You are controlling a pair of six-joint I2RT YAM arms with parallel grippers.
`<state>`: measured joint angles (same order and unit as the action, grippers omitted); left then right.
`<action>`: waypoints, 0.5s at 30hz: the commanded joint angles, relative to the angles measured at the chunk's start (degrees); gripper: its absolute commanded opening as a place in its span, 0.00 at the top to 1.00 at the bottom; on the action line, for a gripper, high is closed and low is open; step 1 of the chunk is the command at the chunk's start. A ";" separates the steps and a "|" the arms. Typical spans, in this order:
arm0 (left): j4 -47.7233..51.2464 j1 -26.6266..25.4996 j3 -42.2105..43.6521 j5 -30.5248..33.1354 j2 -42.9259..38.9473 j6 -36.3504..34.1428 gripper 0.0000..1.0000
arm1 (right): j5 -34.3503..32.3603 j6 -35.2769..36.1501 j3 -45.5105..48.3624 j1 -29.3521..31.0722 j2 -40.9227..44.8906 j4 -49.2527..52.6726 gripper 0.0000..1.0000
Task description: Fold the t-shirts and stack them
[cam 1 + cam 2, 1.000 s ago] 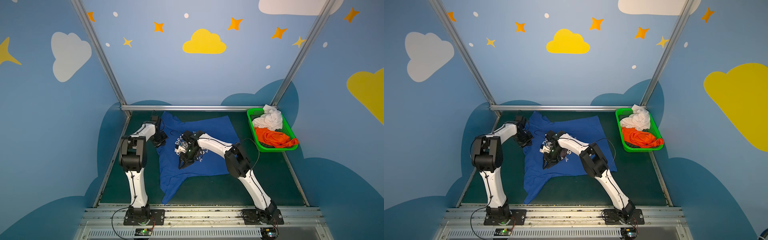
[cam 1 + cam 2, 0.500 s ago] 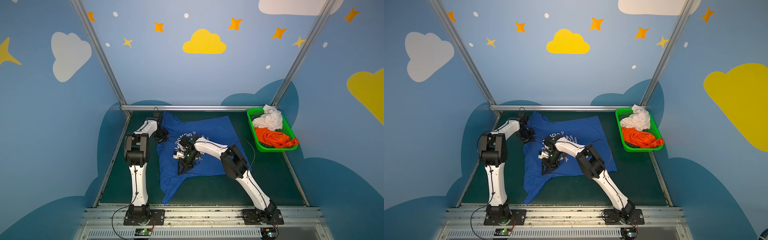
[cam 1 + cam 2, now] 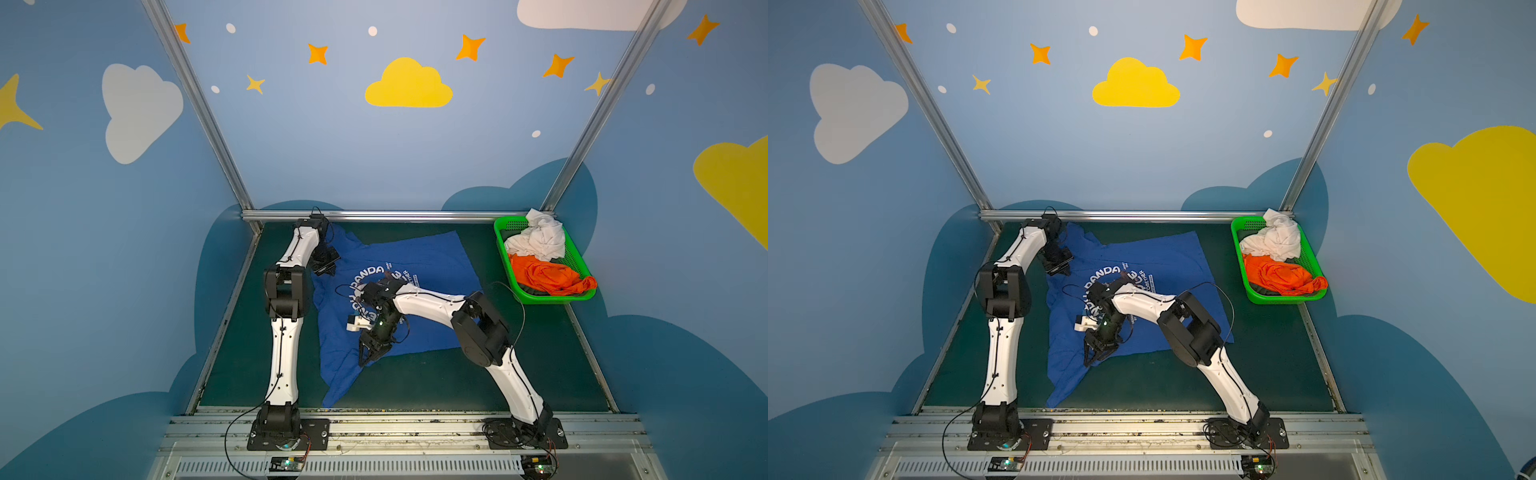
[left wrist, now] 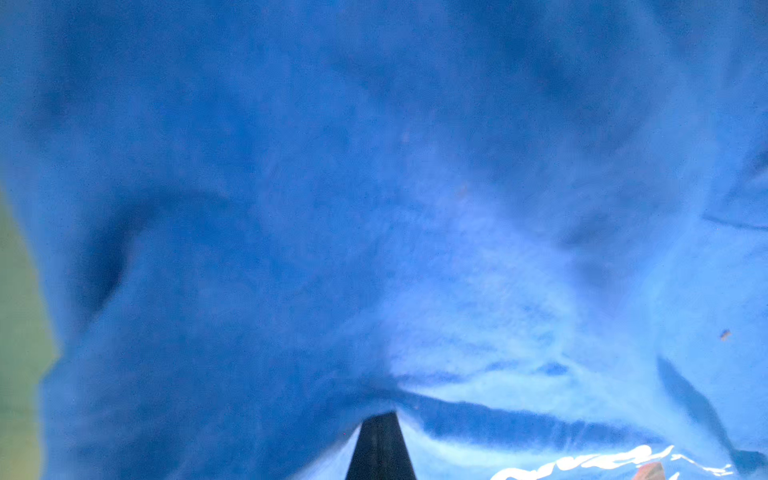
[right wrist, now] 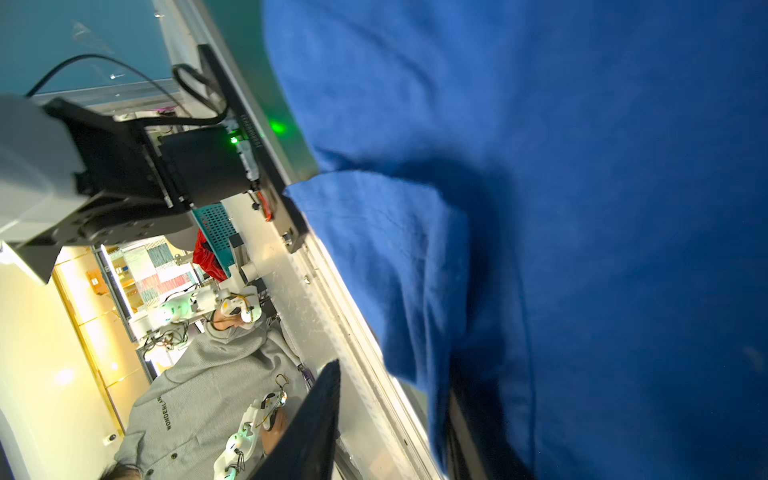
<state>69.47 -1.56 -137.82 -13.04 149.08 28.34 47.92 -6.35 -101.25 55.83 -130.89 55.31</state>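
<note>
I see the green basket [image 3: 501,253] in the worktop's [image 3: 519,374] far right corner holding 2 crumpled shirts: the white t-shirt [image 3: 540,241] and the orange t-shirt [image 3: 548,277]. The blue t-shirt [image 3: 432,266] sprawls left of centre, 1 tail near the front edge; the right front is bare. The left gripper [image 3: 328,270] pinches its far left part. The right gripper [image 3: 366,358] stands spread at its front hem.

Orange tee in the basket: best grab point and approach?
I'd pinch the orange tee at its bunched end by the green basket's near right corner, coming straight down: that lump rides above the rim, clear of the white tee.
</note>
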 commanded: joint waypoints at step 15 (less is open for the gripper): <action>2.28 2.14 -8.19 -2.47 12.62 2.29 0.95 | 0.24 -1.36 16.01 -0.02 9.63 -5.14 0.58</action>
<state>76.23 0.38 -147.98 -19.00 154.89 29.80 48.88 -7.31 -86.13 56.25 -125.12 50.54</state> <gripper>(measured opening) 0.049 0.418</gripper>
